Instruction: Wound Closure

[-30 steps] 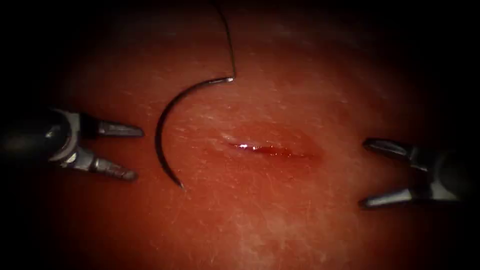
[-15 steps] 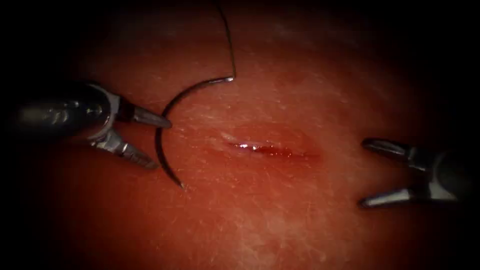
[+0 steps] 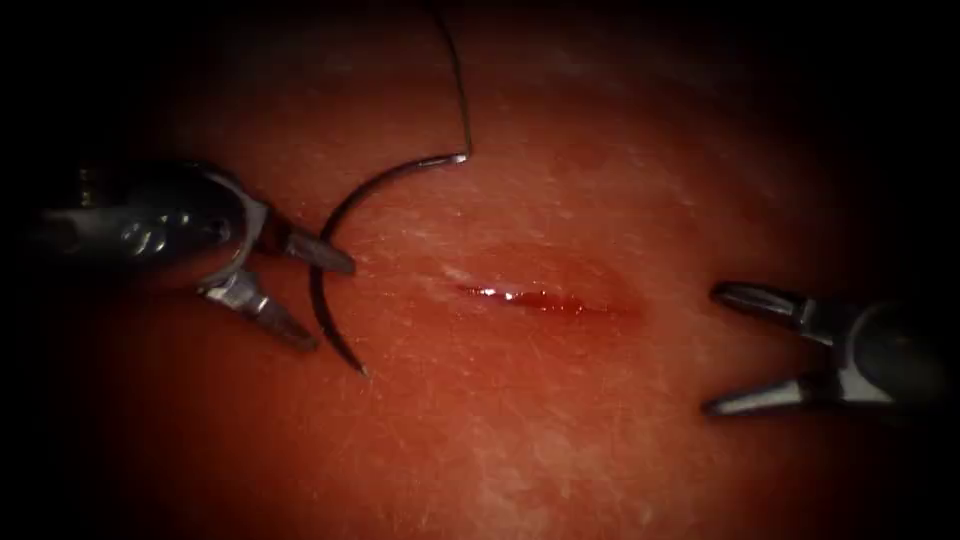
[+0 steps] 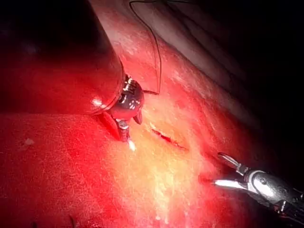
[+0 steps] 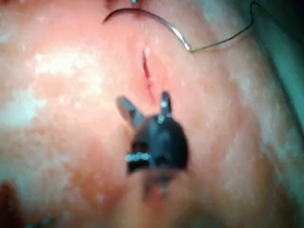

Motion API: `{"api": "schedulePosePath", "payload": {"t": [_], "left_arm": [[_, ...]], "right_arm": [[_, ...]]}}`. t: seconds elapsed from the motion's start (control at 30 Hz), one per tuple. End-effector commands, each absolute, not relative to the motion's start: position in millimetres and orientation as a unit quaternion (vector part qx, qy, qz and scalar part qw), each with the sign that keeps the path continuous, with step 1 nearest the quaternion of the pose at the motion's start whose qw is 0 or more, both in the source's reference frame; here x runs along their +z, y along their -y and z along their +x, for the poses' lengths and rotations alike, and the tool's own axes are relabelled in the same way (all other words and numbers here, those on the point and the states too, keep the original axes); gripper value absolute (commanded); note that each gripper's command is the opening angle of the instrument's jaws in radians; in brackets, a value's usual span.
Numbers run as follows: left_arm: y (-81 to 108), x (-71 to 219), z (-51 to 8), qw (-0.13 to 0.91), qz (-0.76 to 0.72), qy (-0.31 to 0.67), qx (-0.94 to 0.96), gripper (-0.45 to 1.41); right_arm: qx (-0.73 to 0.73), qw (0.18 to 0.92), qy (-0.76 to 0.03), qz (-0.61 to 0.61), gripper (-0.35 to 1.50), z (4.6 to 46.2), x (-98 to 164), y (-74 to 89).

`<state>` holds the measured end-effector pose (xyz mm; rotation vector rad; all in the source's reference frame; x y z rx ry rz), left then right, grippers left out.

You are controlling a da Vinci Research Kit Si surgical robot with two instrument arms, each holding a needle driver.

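Left end effector (image 3: 318, 300): jaws spread, grasping nothing; one jaw on each side of the needle's mid-curve, placed as if to take it.
Curved needle (image 3: 325, 240): lies flat on the tissue (image 3: 520, 450), left of the cut, not in the tissue.
Thread (image 3: 462, 90): runs from the needle's far end toward the far side.
Cut (image 3: 535, 298): unstitched, with red fluid.
Right end effector (image 3: 712, 348): jaws spread, empty, right of the cut.
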<state>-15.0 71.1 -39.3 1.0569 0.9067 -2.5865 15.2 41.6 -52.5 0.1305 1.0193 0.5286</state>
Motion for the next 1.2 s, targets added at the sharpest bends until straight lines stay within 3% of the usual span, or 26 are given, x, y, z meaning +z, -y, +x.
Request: {"api": "schedulePosePath", "payload": {"t": [0.03,0.67,0.73,0.77,0.9,1.2], "left_arm": [[-70.8,-38.5,-15.6,0.106,0.353,-0.307,-0.878,0.63],[-68.6,-34.4,-16.7,0.14,0.314,-0.309,-0.887,0.53],[-68.3,-34.2,-16.7,0.146,0.314,-0.316,-0.883,0.39],[-68.6,-34.4,-16.6,0.149,0.315,-0.318,-0.882,0.12],[-69.8,-35.5,-16.3,0.15,0.319,-0.319,-0.88,-0.35],[-71.9,-39.8,-15.7,0.141,0.378,-0.243,-0.882,-0.35]], "right_arm": [[0.249,0.837,-0.483,0.062,1.11,15.9,-51.9,-41.4],[0.249,0.837,-0.483,0.062,1.11,15.9,-51.9,-41.4],[0.249,0.837,-0.483,0.062,1.11,15.9,-51.9,-41.4],[0.249,0.837,-0.483,0.062,1.11,15.9,-51.9,-41.4],[0.249,0.837,-0.483,0.062,1.09,15.9,-51.9,-41.4],[0.249,0.838,-0.482,0.064,1.09,15.9,-52.0,-41.4]]}}
